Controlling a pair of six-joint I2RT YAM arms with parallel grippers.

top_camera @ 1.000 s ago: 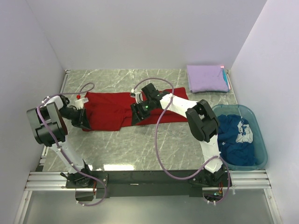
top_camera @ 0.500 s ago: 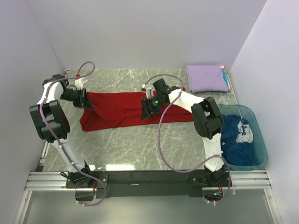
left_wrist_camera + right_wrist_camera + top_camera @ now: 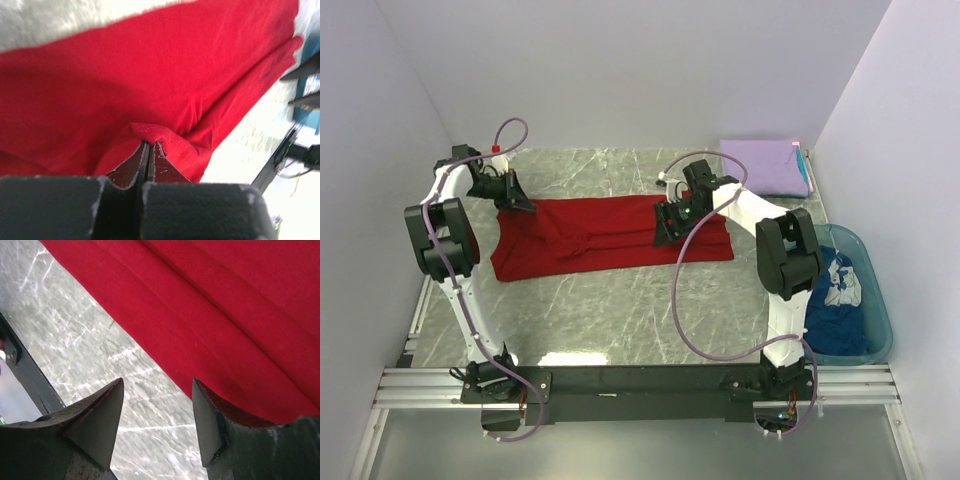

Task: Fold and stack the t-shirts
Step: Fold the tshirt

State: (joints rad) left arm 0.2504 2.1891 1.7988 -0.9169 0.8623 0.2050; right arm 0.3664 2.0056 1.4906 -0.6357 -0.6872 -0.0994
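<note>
Left wrist view has the left tool (image 3: 148, 145) clamped tight on a small pucker of the red t-shirt (image 3: 165, 75), which lies spread lengthwise across the middle of the table (image 3: 620, 310). Over the shirt's opposite end the right tool (image 3: 157, 385) hangs with its jaws apart, gripping nothing.

With only one end held, a pull would likely drag the whole cloth and bunch it rather than fold it. The pinch is thin, so it may slip out. If the right tool closes here it may catch only the top layer or miss the hem, and the skewed fold would sit badly on the lavender t-shirt (image 3: 763, 167).
</note>
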